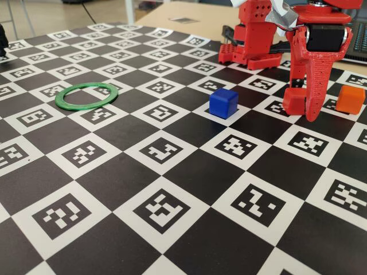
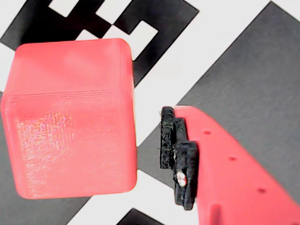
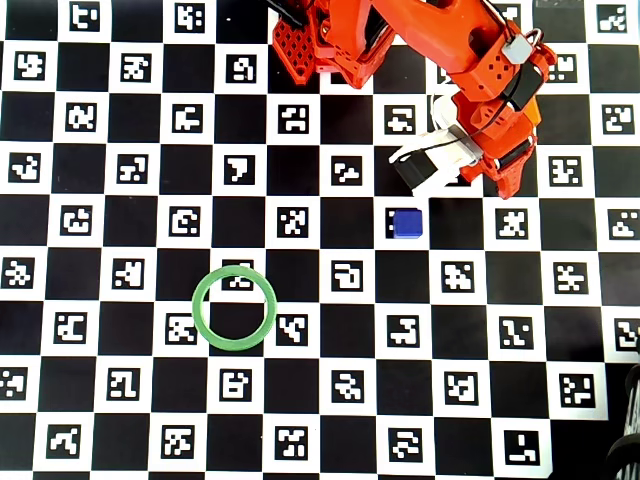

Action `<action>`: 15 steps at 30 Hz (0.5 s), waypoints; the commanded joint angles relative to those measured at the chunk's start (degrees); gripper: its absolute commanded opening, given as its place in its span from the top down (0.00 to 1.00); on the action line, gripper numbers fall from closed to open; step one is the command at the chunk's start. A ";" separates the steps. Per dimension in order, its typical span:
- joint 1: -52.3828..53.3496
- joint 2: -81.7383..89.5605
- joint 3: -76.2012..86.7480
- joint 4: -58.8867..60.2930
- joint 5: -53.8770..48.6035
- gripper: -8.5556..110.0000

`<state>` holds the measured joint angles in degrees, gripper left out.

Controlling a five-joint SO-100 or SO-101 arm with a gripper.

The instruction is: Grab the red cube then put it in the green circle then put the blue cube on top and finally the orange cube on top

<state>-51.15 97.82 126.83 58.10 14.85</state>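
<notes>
Checkerboard mat covers the table: black squares alternating with white squares, each white one carrying a black fiducial marker, every pattern different. Bare tan tabletop shows past the mat's far edge in the fixed view. Small grey rectangle lies flat there, possibly a sticker or plate; too blurred to tell.

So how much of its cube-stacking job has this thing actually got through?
Nothing is stacked yet: the green circle lies empty. Right now the gripper is down around the red cube, with a gap between a finger pad and the cube in the wrist view, so no grip yet. Left to do: carry red into the circle, then add the blue cube and the orange cube, both sitting on the board.
</notes>
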 commanded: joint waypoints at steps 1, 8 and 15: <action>-0.44 0.62 -3.43 -0.53 -0.26 0.61; -0.35 0.44 -3.43 -0.70 -0.18 0.66; -0.53 0.44 -3.52 -0.88 -0.53 0.80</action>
<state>-51.15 97.82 126.83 58.10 14.85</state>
